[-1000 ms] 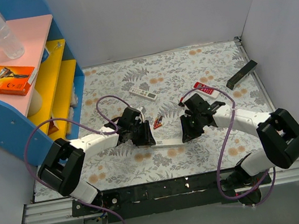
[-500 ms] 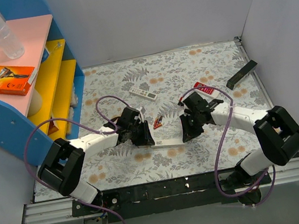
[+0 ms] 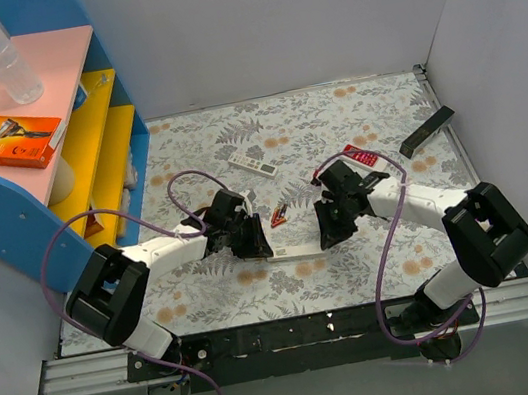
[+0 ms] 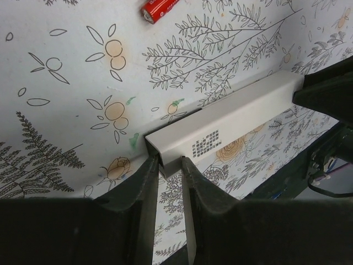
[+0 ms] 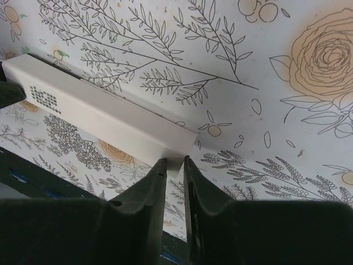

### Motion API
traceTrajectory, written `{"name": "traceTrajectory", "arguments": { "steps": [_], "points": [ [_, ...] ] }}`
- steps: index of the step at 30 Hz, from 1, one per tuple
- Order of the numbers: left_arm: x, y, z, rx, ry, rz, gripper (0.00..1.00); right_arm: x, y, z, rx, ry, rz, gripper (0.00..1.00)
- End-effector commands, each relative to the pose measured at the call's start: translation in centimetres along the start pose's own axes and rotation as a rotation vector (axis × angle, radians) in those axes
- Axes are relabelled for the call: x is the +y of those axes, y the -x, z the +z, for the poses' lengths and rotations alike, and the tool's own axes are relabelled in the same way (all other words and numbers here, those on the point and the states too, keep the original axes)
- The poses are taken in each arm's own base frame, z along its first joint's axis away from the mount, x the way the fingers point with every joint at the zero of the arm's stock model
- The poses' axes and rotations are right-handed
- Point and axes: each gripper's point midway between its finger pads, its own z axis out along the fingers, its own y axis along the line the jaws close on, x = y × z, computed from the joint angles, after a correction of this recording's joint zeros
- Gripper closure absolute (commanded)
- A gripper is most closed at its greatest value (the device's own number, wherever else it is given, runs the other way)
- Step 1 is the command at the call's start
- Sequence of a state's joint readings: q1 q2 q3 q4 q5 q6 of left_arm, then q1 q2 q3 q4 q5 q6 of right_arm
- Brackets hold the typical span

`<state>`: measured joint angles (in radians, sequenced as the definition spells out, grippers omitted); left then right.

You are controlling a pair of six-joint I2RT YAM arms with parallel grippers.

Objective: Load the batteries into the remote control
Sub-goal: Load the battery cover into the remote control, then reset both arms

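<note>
The remote control (image 3: 295,250) is a long white bar stretched between my two grippers, low at the patterned mat; I cannot tell if it touches. My left gripper (image 3: 258,248) is shut on its left end, which shows in the left wrist view (image 4: 231,118) between the fingertips (image 4: 170,163). My right gripper (image 3: 328,235) is shut on its right end, which shows in the right wrist view (image 5: 105,113) at the jaws (image 5: 175,161). No blue batteries show in any view.
Red-orange pieces (image 3: 278,217) lie just behind the bar, and one shows in the left wrist view (image 4: 160,9). A shorter white remote (image 3: 253,165), a red remote (image 3: 363,158) and a black bar (image 3: 426,131) lie further back. A coloured shelf (image 3: 96,134) stands at left.
Both grippers stay shut on the bar's ends. The right gripper and its end of the bar have shifted slightly left and away from the near edge.
</note>
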<state>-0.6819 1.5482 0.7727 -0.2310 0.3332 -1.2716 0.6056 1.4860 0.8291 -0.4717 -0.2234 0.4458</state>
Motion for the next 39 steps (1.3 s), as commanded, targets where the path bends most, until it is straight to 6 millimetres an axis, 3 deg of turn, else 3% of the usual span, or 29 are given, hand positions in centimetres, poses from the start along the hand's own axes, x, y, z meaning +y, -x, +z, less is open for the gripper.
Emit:
{"name": "traceTrajectory", "arguments": {
  "steps": [1, 4, 6, 7, 11, 15, 16, 18, 19, 25, 26, 30, 33, 39],
  "points": [
    [-2.8, 0.2, -0.3, -0.014, -0.11, 0.046, 0.93, 3.2, 3.6, -1.2, -0.129, 0.066, -0.063, 0.7],
    [-1.9, 0.7, -0.4, -0.046, -0.05, 0.038, 0.79, 2.1, 5.1, -3.0, -0.216, -0.013, -0.077, 0.59],
    [-1.7, 1.7, -1.2, -0.103, -0.018, 0.039, 0.69, 2.0, 6.7, -5.2, -0.308, -0.043, -0.086, 0.53],
    [-1.7, 2.3, -1.6, -0.131, -0.007, 0.038, 0.65, 1.0, 7.4, -6.2, -0.356, -0.105, -0.09, 0.48],
    [-2.1, 5.6, -4.6, -0.291, 0.035, 0.037, 0.37, -0.4, 10.2, -12.5, -0.577, -0.216, -0.096, 0.36],
    [-2.2, 9.7, -9.7, -0.499, 0.099, 0.03, 0.18, -2.1, 12.1, -19.4, -0.806, -0.363, -0.087, 0.29],
    [-2.1, 11.0, -11.8, -0.589, 0.129, 0.019, 0.14, -2.0, 12.2, -21.8, -0.878, -0.371, -0.085, 0.27],
    [-2.4, 12.5, -15.1, -0.69, 0.159, 0.009, 0.02, -2.7, 12.4, -24.8, -0.962, -0.438, -0.084, 0.25],
    [-2.5, 13.6, -18.0, -0.792, 0.182, 0.001, 0.02, -2.8, 12.2, -26.7, -1.018, -0.448, -0.077, 0.24],
    [-3.3, 15.8, -29.3, -1.141, 0.229, -0.014, 0.02, -3.5, 11.0, -34.3, -1.272, -0.506, -0.033, 0.19],
    [-3.4, 15.7, -32.2, -1.229, 0.222, -0.041, 0.02, -3.6, 10.8, -35.0, -1.3, -0.505, -0.029, 0.19],
    [-3.5, 14.6, -38.1, -1.409, 0.187, -0.065, 0.02, -4.1, 9.7, -37.3, -1.407, -0.507, 0.003, 0.18],
    [-3.4, 13.4, -41.2, -1.521, 0.141, -0.081, 0.02, -4.2, 9.2, -38.5, -1.458, -0.497, 0.014, 0.18],
    [-2.6, 12.2, -43.8, -1.635, 0.122, -0.105, 0.02, -4.3, 8.9, -38.4, -1.472, -0.489, 0.024, 0.18]
  ]
}}
